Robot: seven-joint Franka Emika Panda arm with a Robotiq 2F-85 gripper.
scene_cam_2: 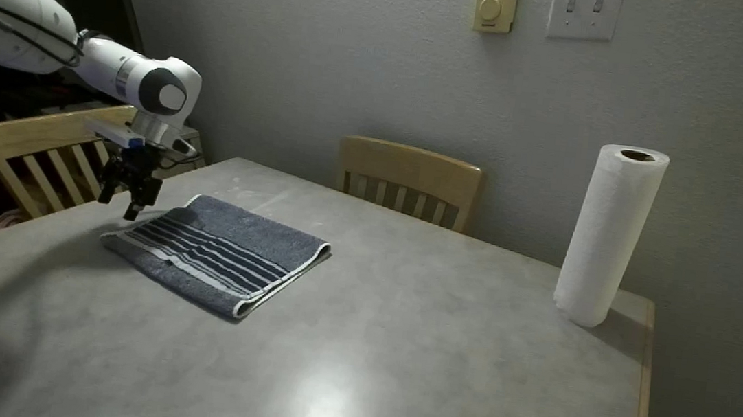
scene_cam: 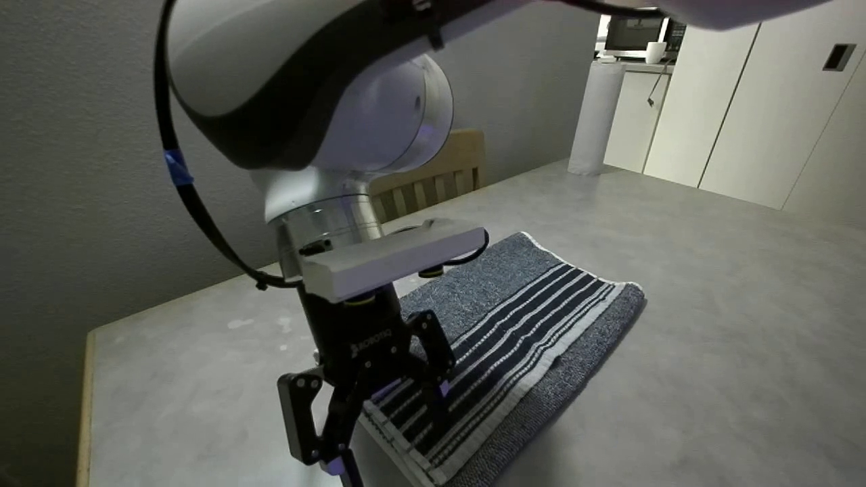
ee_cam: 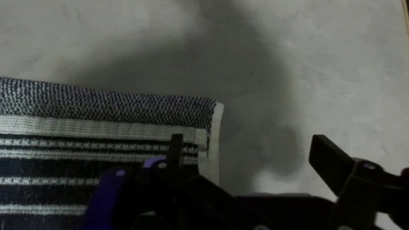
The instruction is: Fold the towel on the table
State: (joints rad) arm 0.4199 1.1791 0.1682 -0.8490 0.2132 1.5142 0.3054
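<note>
Towel (ee_cam: pixel 99 150) toward nine o'clock from my spread, empty gripper (ee_cam: pixel 246 145), wrist view. Risk: fingertip (ee_cam: pixel 175 148) pressing down could rumple layers.

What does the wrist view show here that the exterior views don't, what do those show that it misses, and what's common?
Only the wrist view: a close look down past the end effector, near enough to make out the weave in the pale band of the towel.

Only the exterior views: the robot arm, white paper roll and a wooden chair, in both exterior views; a light switch plate shows in an exterior view.

Shared: the striped towel lying on the table, and the end effector, open and holding nothing.
</note>
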